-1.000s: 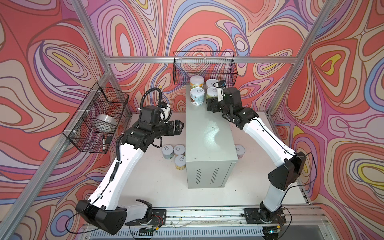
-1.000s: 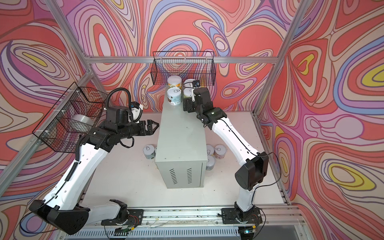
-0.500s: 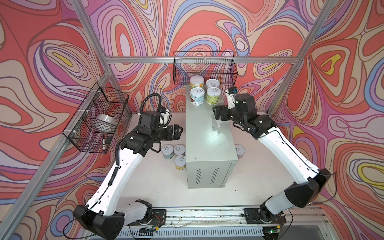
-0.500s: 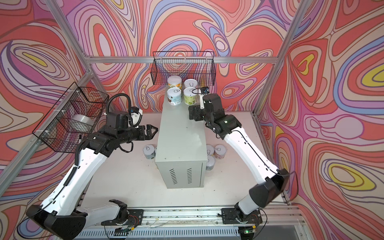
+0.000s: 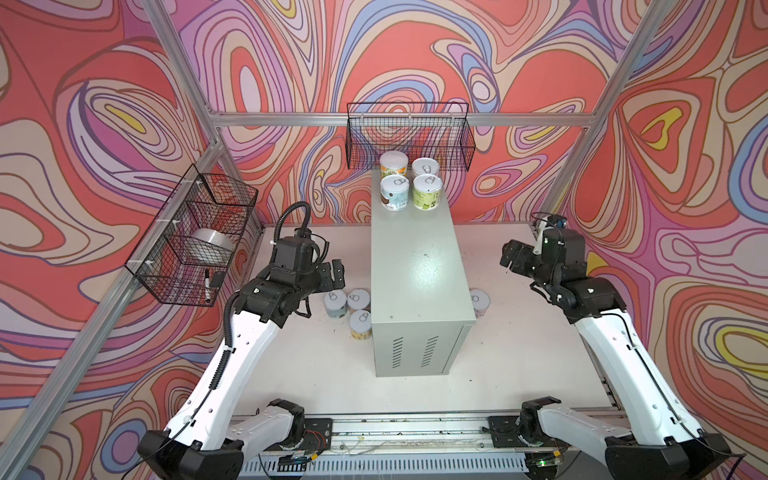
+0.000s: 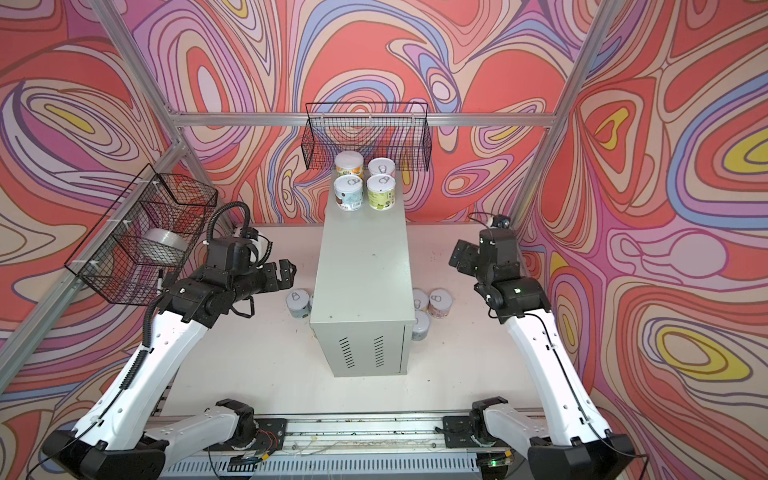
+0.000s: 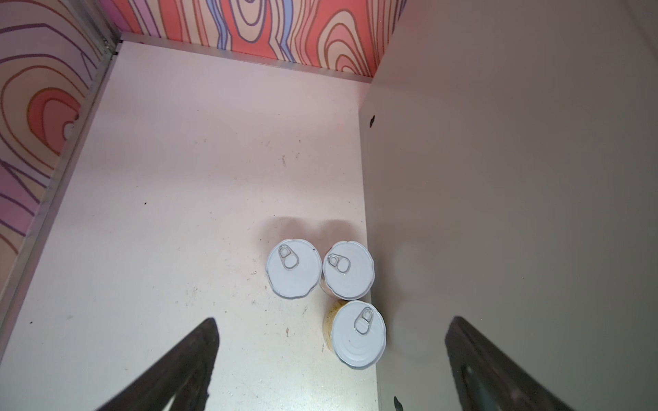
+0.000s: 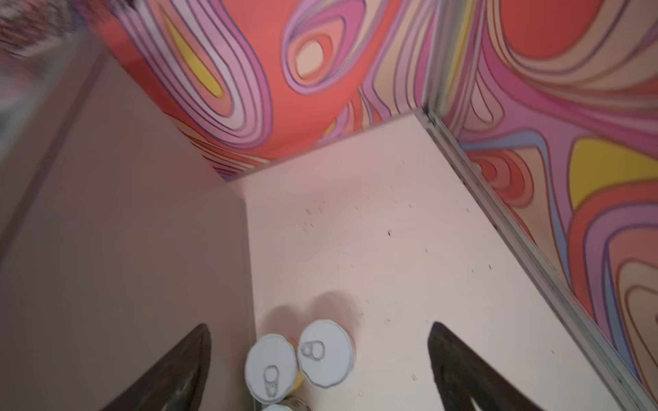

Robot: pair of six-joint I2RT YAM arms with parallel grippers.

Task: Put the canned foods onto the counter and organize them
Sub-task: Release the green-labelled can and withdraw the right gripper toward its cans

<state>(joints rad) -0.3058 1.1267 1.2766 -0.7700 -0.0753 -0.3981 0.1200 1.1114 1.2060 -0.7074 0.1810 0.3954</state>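
The counter (image 5: 419, 266) (image 6: 361, 266) is a tall grey cabinet in the middle of the table. Several canned foods stand in a square at the far end of its top, among them a green-labelled one (image 5: 428, 192) (image 6: 381, 192). Three cans (image 5: 358, 300) (image 7: 347, 269) stand on the table against the counter's left side. My left gripper (image 5: 336, 275) (image 7: 332, 320) hovers open above them, holding nothing. Three more cans (image 6: 441, 302) (image 8: 324, 352) stand at the counter's right side. My right gripper (image 5: 510, 257) (image 8: 319, 324) hangs open above them, holding nothing.
A black wire basket (image 5: 409, 137) hangs on the back wall just behind the cans on the counter. Another wire basket (image 5: 195, 237) on the left wall holds a silver roll (image 5: 212, 245). Aluminium frame rails edge the white tabletop (image 5: 307, 365).
My right gripper has left the green-labelled can at the counter's far end and swung out to the right, lower beside the counter. My left gripper has drawn back and down over the left-hand cans.
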